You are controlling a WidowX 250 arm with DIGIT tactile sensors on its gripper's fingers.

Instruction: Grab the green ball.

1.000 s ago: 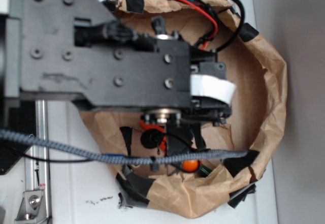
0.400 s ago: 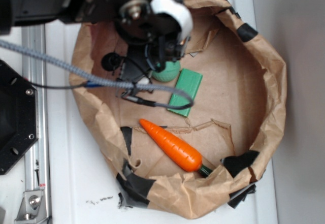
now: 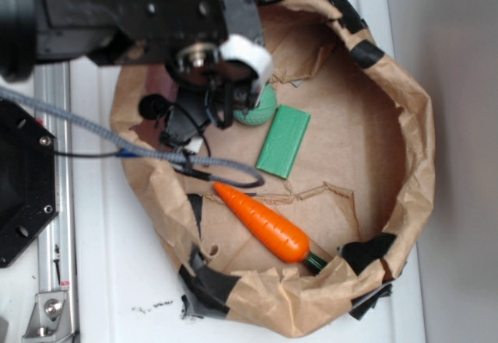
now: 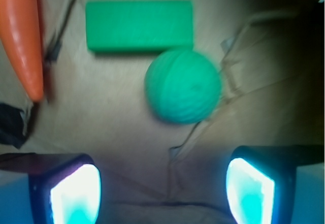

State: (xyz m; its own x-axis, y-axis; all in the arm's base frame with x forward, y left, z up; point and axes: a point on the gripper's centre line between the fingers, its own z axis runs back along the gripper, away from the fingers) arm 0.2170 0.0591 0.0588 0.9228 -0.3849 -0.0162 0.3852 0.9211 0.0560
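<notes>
No legible writing on green ball (image 4: 183, 86).

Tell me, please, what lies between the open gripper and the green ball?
Nothing but bare brown paper: in the wrist view, the stretch from the gripper up to the green ball holds no object, only creased paper.

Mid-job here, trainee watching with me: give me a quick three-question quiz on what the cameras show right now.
1. True or false: the claw is already shut on the green ball.
2. Which thing lies right beside the ball? A) green block B) carrot C) black tape
3. Fill in: everything sits inside a shallow ring of crumpled brown ____.

Key: 1 false, since the wrist view shows both fingers apart with the ball beyond them; 2 A; 3 paper.
</notes>
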